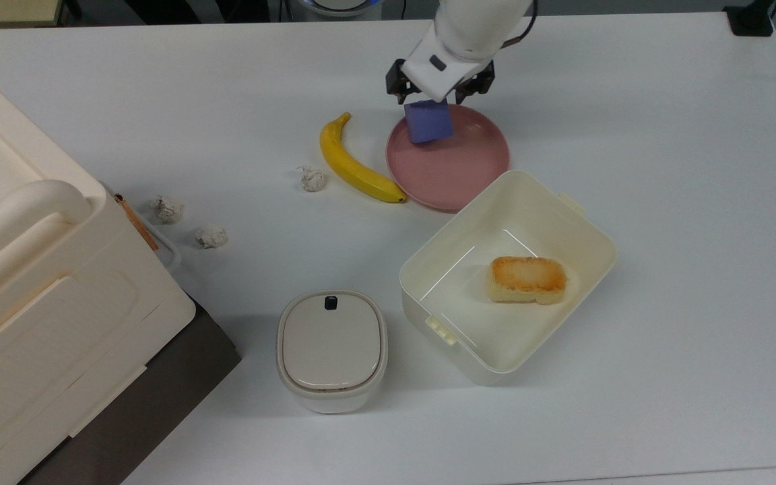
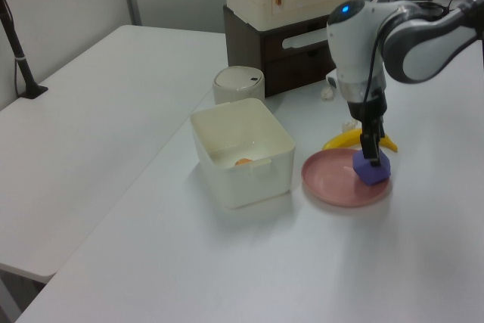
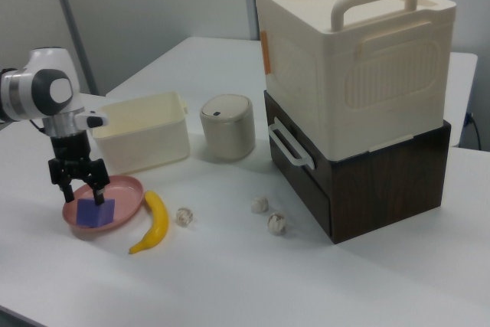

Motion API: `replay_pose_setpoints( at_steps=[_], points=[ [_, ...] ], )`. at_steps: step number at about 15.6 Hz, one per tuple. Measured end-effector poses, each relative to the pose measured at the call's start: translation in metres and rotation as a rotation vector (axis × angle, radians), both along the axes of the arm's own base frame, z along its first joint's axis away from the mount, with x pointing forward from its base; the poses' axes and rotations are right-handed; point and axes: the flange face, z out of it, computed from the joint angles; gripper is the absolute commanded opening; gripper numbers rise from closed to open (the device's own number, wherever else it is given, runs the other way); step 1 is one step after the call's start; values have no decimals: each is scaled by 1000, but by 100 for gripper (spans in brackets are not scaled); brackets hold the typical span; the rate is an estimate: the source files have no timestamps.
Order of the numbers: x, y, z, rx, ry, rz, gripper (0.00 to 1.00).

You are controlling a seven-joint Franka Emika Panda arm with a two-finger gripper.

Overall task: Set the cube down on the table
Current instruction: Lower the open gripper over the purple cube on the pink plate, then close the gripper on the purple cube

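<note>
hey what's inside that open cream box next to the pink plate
One golden-brown bread-like block lies on the floor of the open cream box, toward the top view's right. The rest of the floor is bare; what is under the block is hidden.

The cube is a small matte blue-purple block with flat faces, lying on the pink plate at the rim nearest the top view's upper left. The table is a wide, smooth white top under the plate.
</note>
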Motion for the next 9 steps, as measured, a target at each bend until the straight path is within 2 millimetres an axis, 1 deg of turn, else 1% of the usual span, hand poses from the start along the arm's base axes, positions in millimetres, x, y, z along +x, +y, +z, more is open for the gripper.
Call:
replay_pose_setpoints(
  at_steps=[2, 4, 6, 9],
  points=[
    [-5, 12, -5, -2, 8, 12, 100],
    [-8, 18, -13, -4, 24, 22, 100],
    [-6, 16, -25, -12, 43, 25, 100],
    [-3, 12, -28, -28, 42, 27, 100]
  ],
)
